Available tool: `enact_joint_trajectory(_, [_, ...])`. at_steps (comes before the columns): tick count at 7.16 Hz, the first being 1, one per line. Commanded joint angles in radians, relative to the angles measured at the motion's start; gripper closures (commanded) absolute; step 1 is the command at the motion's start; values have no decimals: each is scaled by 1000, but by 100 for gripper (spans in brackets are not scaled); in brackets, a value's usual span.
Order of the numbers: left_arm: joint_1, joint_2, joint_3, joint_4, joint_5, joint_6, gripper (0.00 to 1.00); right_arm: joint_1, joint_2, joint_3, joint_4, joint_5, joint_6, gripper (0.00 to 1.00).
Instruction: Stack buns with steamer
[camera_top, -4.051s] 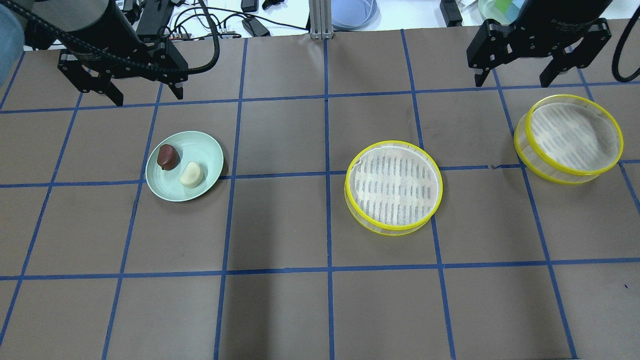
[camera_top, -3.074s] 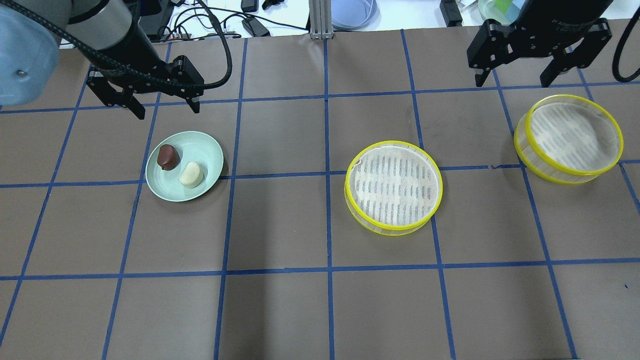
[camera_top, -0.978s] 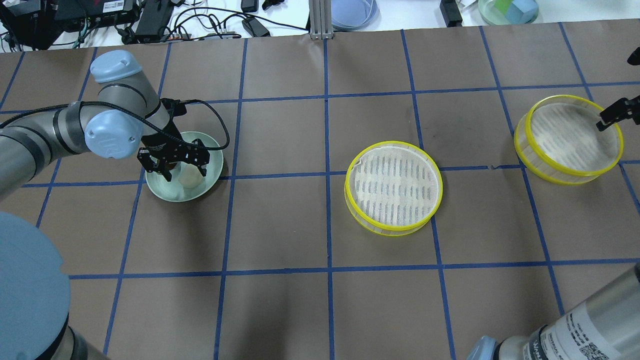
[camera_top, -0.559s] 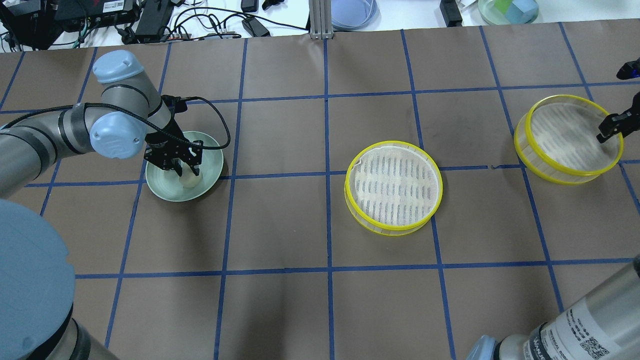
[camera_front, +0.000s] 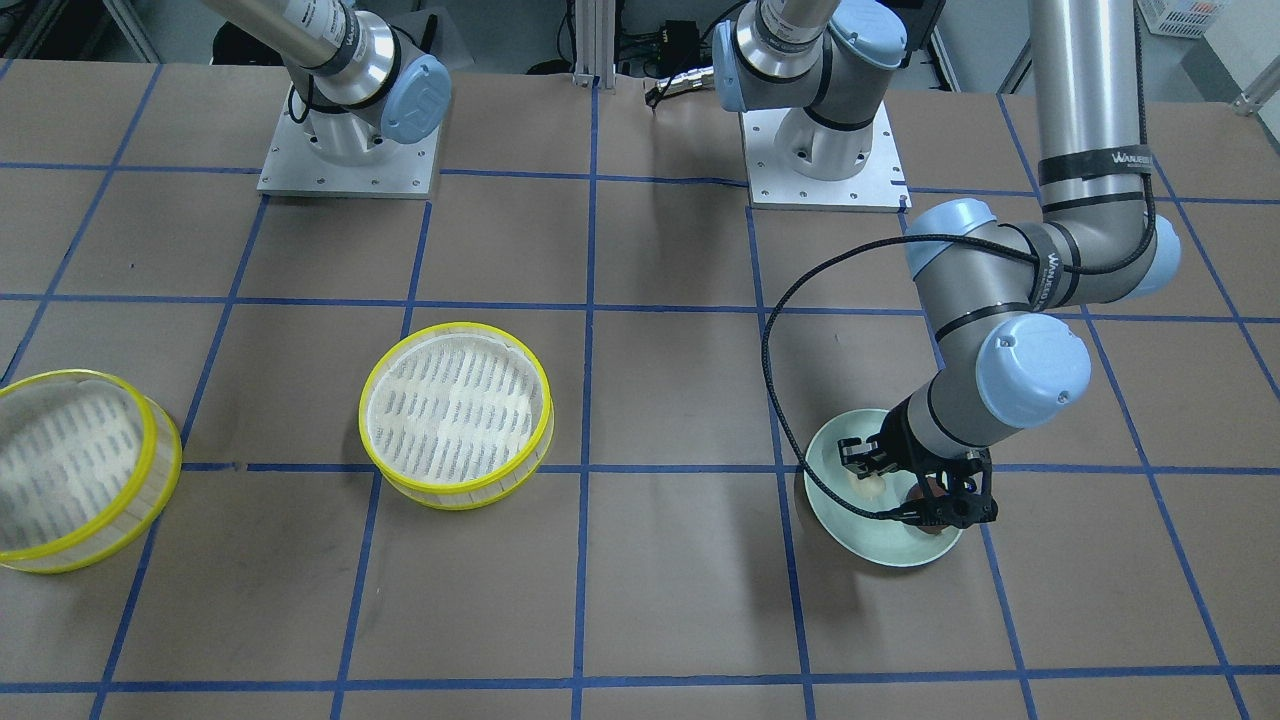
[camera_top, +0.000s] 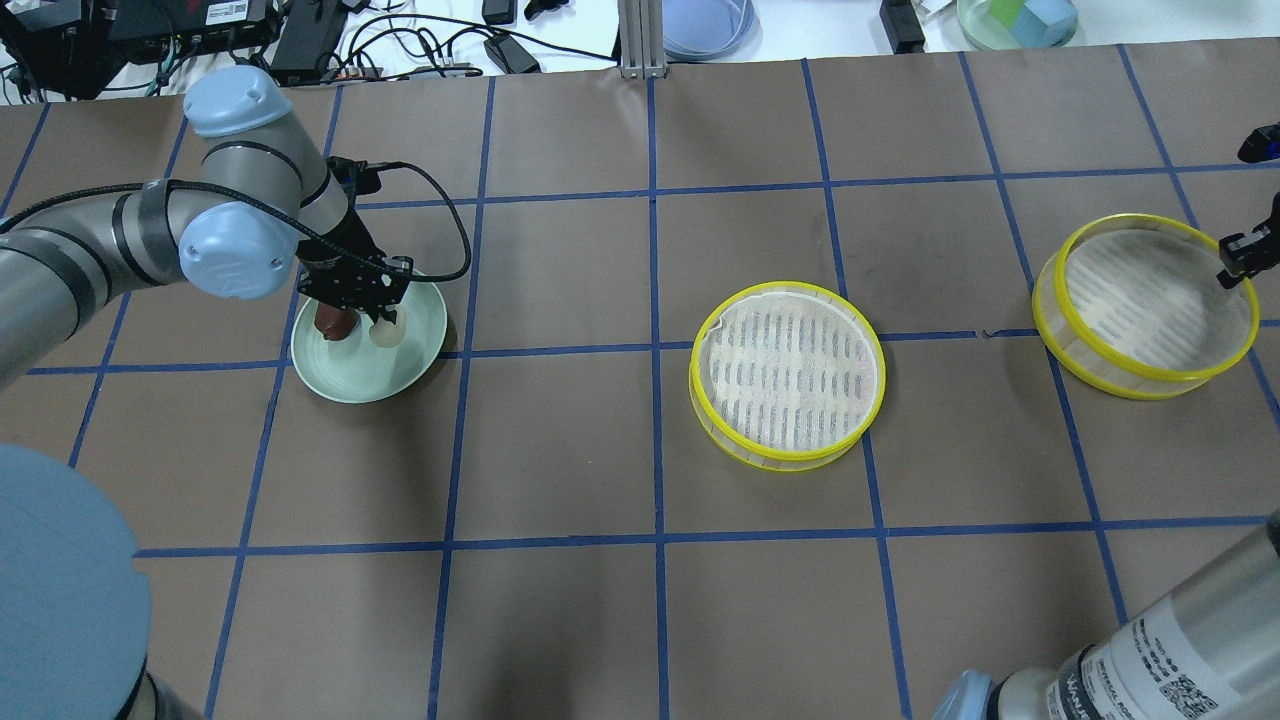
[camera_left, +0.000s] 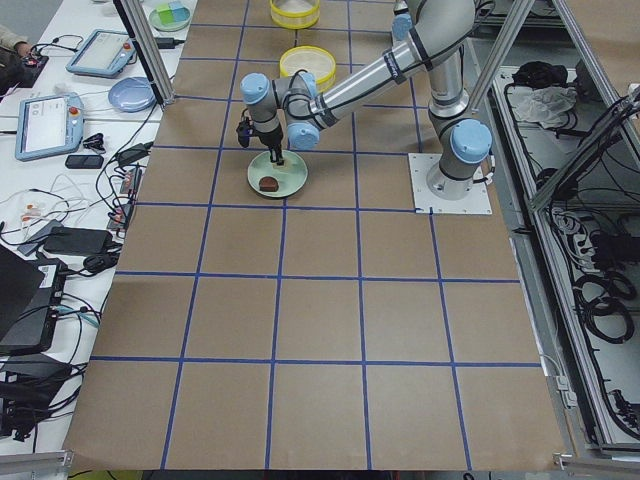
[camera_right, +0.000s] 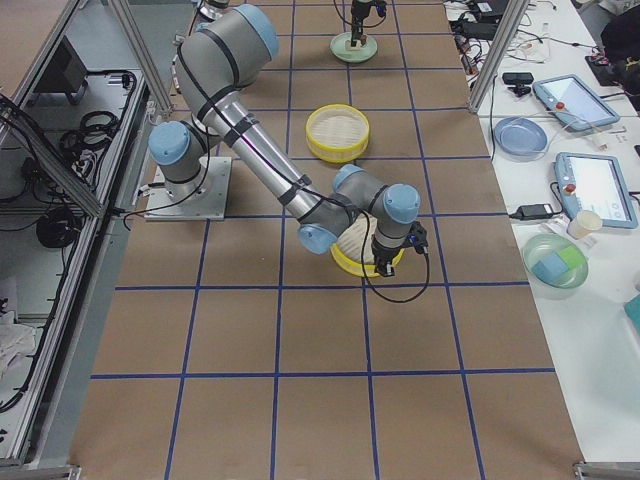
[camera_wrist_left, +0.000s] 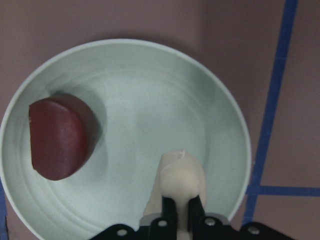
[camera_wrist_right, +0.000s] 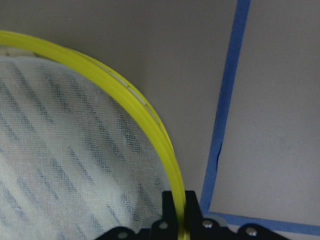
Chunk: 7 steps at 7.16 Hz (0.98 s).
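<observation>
My left gripper (camera_top: 381, 318) is shut on the cream-white bun (camera_wrist_left: 181, 179) and holds it just above the pale green plate (camera_top: 415, 345). The reddish-brown bun (camera_top: 335, 322) lies on the plate beside it, and it also shows in the left wrist view (camera_wrist_left: 57, 137). My right gripper (camera_top: 1238, 262) is shut on the yellow rim (camera_wrist_right: 150, 120) of the right steamer basket (camera_top: 1140, 310), which sits tilted in the front-facing view (camera_front: 75, 470). The second steamer basket (camera_top: 787, 372) stands empty mid-table.
Cables, a blue dish (camera_top: 705, 25) and a green container (camera_top: 1015, 20) lie beyond the table's far edge. My left arm's wrist (camera_top: 230, 250) hangs over the plate's left side. Brown table with a blue tape grid lies between plate and baskets.
My left gripper has shut on the cream-white bun and raised it slightly off the plate. My right gripper has shut on the right basket's rim, and the basket has shifted and tilted.
</observation>
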Motion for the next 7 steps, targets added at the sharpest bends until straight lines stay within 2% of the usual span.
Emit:
enact_joint_trajectory(1, [-114,65,46,-68,-46,-160,100,8,-71,-1,65,8,24,100])
enact_joint_trajectory(2, [-177,85,52,-71,-80,-288,100,15,-109,-1,119,11,42,100])
enact_joint_trajectory(4, [-390,93,57,-49,-135,-601,100,60,-174,-1,219,14,65,100])
enact_joint_trajectory(5, [-455,70,65,87,-145,-736,100,78,-204,1,269,14,88,100])
enact_joint_trajectory(7, [-536,36,68,190,-183,-895,100,106,-232,4,293,2,174,100])
